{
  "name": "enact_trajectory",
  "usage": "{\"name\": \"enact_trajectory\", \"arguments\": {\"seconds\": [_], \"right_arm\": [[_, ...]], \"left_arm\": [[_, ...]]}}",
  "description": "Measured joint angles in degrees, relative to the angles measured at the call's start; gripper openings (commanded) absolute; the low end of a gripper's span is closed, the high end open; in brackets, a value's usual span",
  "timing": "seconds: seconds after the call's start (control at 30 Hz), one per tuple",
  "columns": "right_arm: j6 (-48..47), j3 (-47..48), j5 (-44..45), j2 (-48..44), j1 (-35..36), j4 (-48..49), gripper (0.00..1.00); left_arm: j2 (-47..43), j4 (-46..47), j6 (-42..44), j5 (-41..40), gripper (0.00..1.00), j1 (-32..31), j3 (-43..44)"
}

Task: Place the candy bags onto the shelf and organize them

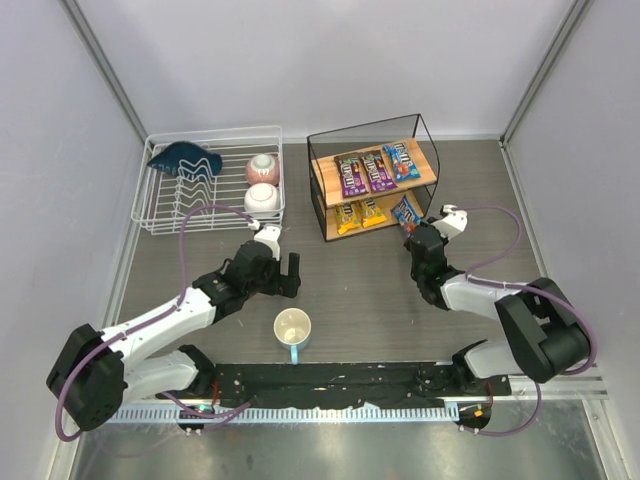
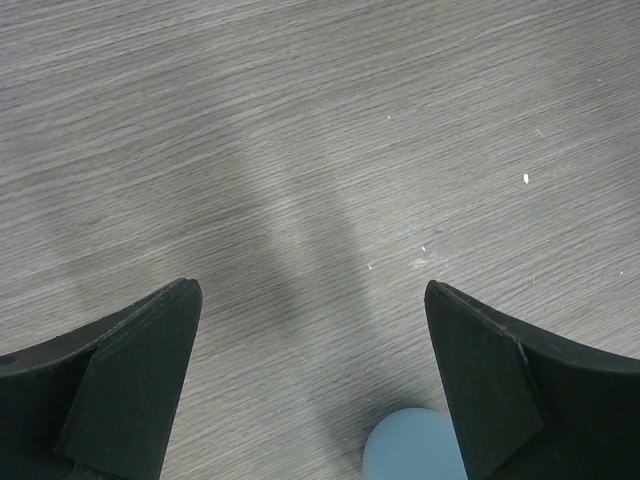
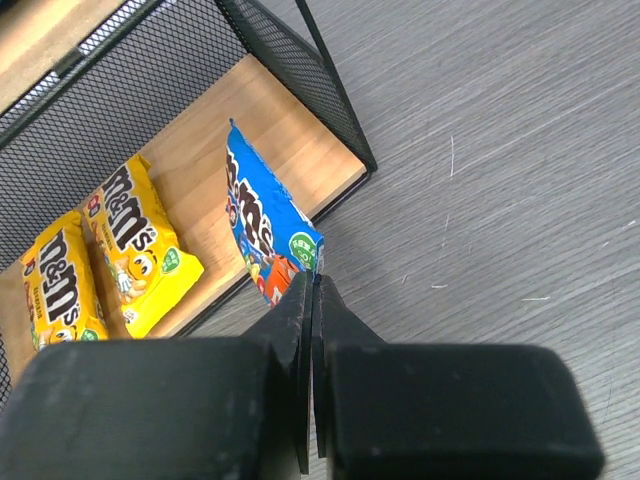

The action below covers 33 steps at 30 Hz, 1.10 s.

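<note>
The right hand (image 3: 313, 295) was pinched shut on a blue candy bag (image 3: 262, 230) at the front corner of the bottom board of the shelf (image 3: 300, 140), beside two yellow bags (image 3: 135, 245). The left hand (image 2: 310, 295) was wide open over the surface (image 2: 320, 120), holding nothing.

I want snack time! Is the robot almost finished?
Nearly. Five bags lie on the shelf: two purple bags and a blue bag on top, two yellow bags below. The right gripper pinches the last blue bag at the lower board's edge; placing it remains.
</note>
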Motion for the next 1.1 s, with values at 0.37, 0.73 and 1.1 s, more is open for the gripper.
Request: {"name": "enact_trajectory", "arguments": {"seconds": [0.37,0.73,1.1], "right_arm": [[5.60,0.07,-3.04,5.01,-3.50,1.29,0.01],[8.37,1.92,-6.58,8.33,-5.42,5.38,0.01],[11.50,5.44,-7.19,13.70,-5.42,7.98,0.01]], "left_arm": [[0.00,-0.02,0.00,0.00,1.00,0.00,0.00],[-0.02,-0.02,0.00,-0.02,1.00,0.00,0.00],[-1.29,-0.02,-0.02,-0.09,1.00,0.00,0.00]]}}
